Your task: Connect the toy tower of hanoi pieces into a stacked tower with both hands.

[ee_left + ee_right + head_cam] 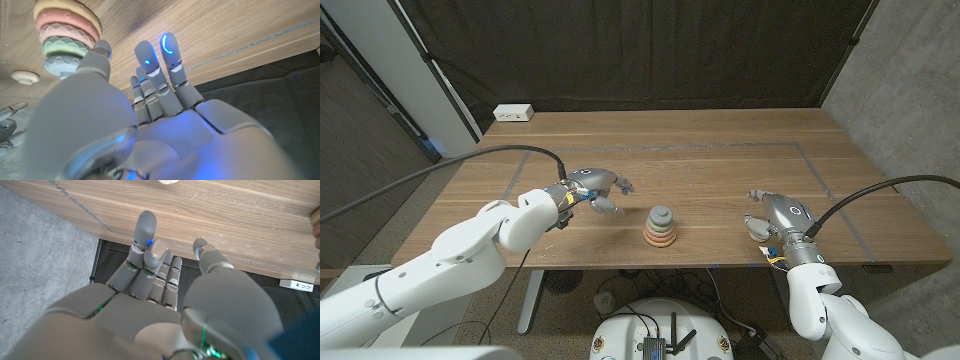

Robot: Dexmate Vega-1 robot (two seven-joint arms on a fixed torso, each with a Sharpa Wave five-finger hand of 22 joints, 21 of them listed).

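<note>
**Stacked ring tower standing between two empty hands**

Head view: the stacked toy tower of pastel rings [662,227], orange at the base, then pink, green and a grey cap, is standing upright on the wooden counter [720,150] near its front edge, at about 6 o'clock from the counter's middle. The left hand [598,187] is hovering at the tower's 10 o'clock, near it but apart, its fingers [623,185] spreading loosely toward the tower and holding nothing. The right hand [772,215] is sitting at the tower's 3 o'clock, well apart from it, its fingers pointing toward the tower, parted and empty. A white power strip [514,113] is lying at the counter's far left corner, at about 11 o'clock.

Left wrist view: the left hand [150,125] is showing its palm side, with its fingers [170,60] reaching out nearly straight, slightly parted, blue lights glowing on the tips. Nothing is sitting between them. The ring tower [65,35] is appearing upside down beyond the thumb, apart from the fingertips.

Right wrist view: the right hand [165,305] is showing its palm side, its fingers [145,235] extending over the wooden counter [225,220], a little apart and gripping nothing.
</note>
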